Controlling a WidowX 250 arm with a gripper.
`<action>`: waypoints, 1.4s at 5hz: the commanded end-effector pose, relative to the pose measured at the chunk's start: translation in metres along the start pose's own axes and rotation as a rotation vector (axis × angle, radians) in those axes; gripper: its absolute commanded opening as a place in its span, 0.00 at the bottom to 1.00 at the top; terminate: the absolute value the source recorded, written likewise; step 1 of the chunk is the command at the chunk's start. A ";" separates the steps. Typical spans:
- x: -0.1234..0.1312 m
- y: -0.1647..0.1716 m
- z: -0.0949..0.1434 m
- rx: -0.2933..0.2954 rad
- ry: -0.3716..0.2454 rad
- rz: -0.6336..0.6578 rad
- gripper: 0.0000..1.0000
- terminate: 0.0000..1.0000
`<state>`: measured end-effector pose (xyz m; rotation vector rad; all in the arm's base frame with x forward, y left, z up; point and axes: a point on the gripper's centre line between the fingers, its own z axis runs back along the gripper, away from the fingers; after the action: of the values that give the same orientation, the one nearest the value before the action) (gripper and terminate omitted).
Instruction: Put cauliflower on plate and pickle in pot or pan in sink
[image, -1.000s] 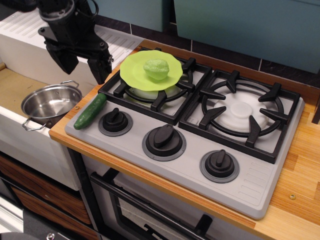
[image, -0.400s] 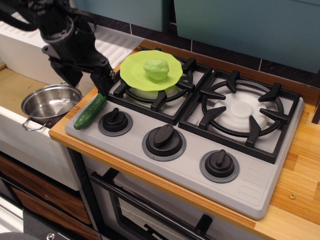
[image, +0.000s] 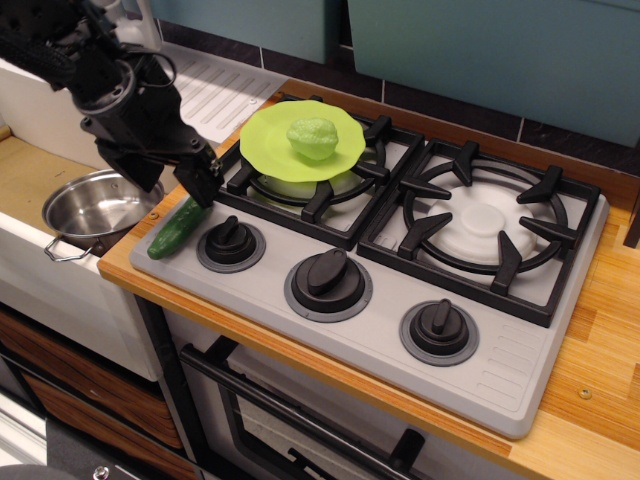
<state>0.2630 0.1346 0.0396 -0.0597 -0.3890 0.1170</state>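
Note:
The light green cauliflower (image: 313, 138) sits on the lime-green plate (image: 270, 145), which rests on the rear left burner. The dark green pickle (image: 178, 227) lies at the front left corner of the stove top, by the counter edge. My black gripper (image: 176, 186) is open, low over the pickle's upper end, one finger (image: 203, 180) at its right side and the other towards the sink. The steel pot (image: 93, 211) stands empty in the sink (image: 25, 180), just left of the pickle.
Three black knobs (image: 328, 277) line the stove's front. The right burner grate (image: 485, 222) is bare. The ribbed draining board (image: 215, 90) lies behind my arm. Teal wall panels run along the back.
My gripper has come down and slightly left, from above the draining board to just over the pickle's upper end. The pickle, pot, plate and cauliflower have not moved.

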 end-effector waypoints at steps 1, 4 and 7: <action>-0.005 0.008 -0.005 -0.023 -0.041 0.000 1.00 0.00; -0.010 -0.003 -0.014 -0.024 -0.066 0.028 0.00 0.00; -0.012 -0.019 0.004 -0.018 -0.039 0.076 0.00 0.00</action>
<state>0.2431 0.1119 0.0282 -0.1198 -0.3735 0.1962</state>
